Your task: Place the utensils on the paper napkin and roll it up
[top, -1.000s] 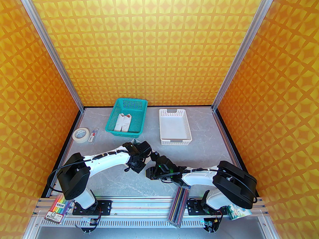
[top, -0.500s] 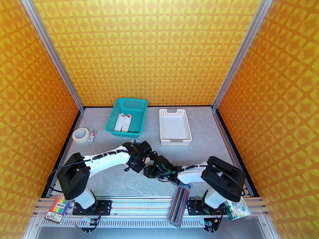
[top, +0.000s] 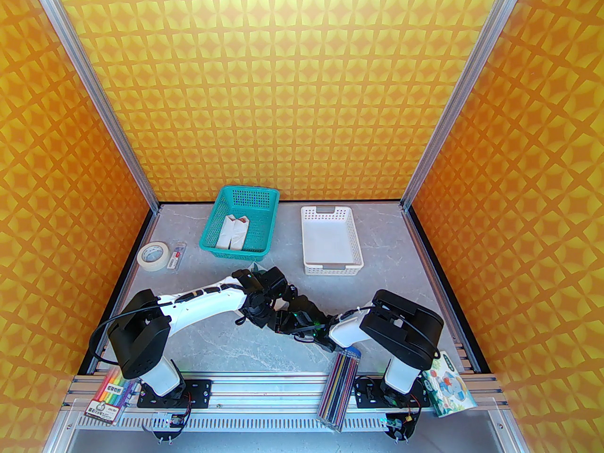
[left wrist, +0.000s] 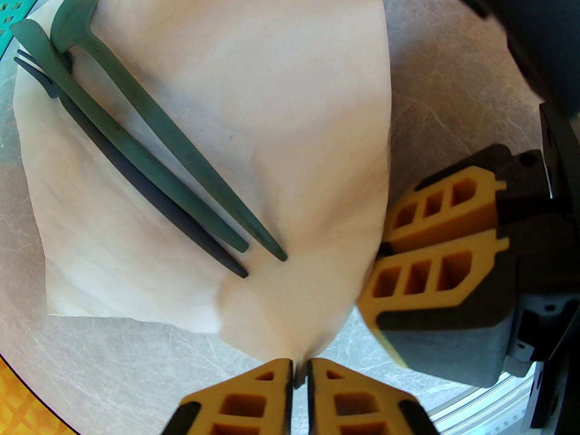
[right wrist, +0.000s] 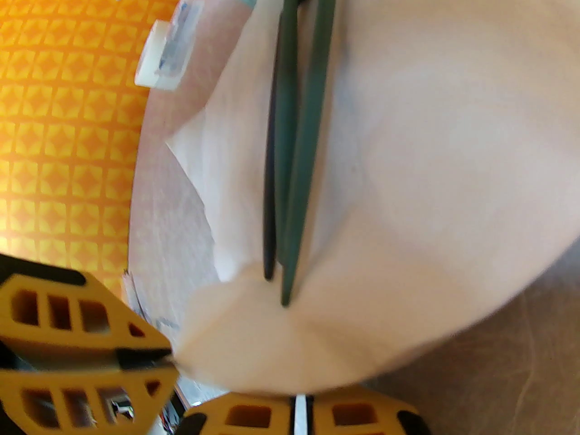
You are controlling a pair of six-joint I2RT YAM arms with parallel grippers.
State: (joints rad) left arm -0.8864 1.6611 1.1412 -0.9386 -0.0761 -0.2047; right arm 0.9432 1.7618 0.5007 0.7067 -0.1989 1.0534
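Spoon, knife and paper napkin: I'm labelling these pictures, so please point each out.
spoon (left wrist: 72, 16), left wrist view, on its bowl.
knife (left wrist: 120, 134), left wrist view, mid-handle.
paper napkin (left wrist: 272, 84), left wrist view, bare middle.

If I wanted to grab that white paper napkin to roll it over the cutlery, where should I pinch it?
Pinch the paper napkin at its near edge, just past the handle tips of the utensils, coming in low from the robot's side. The sheet is thin and limp, the utensils weigh down the far part, and the near edge rises into a fold. The left pincer is closed on that fold.
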